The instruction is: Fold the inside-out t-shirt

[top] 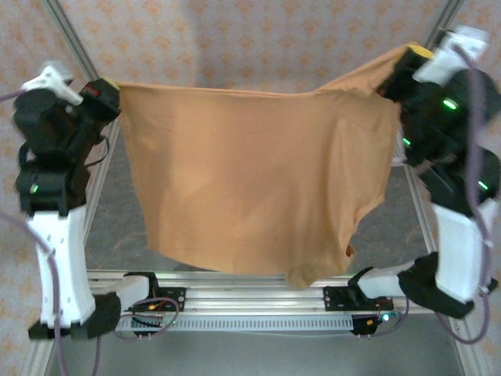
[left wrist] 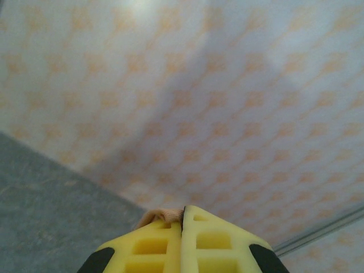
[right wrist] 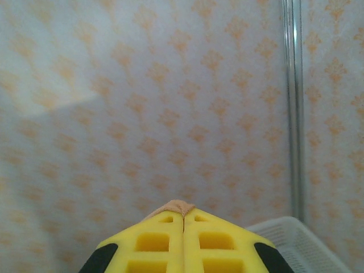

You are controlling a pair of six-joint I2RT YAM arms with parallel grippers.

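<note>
The orange-brown t-shirt (top: 250, 180) hangs spread in the air between both arms, its lower edge dangling above the near rail. My left gripper (top: 109, 88) is shut on its upper left corner; in the left wrist view a bit of tan t-shirt (left wrist: 165, 215) pokes out over the closed left gripper (left wrist: 182, 211). My right gripper (top: 407, 59) is shut on the upper right corner, slightly higher. In the right wrist view a tan tip of the t-shirt (right wrist: 177, 206) shows at the closed right gripper (right wrist: 183, 215).
A patterned backdrop wall (top: 258, 39) stands behind the table. The grey table surface (top: 117, 211) lies below the hanging cloth. A white mesh basket (right wrist: 301, 244) sits low on the right in the right wrist view. An aluminium rail (top: 250, 278) runs along the near edge.
</note>
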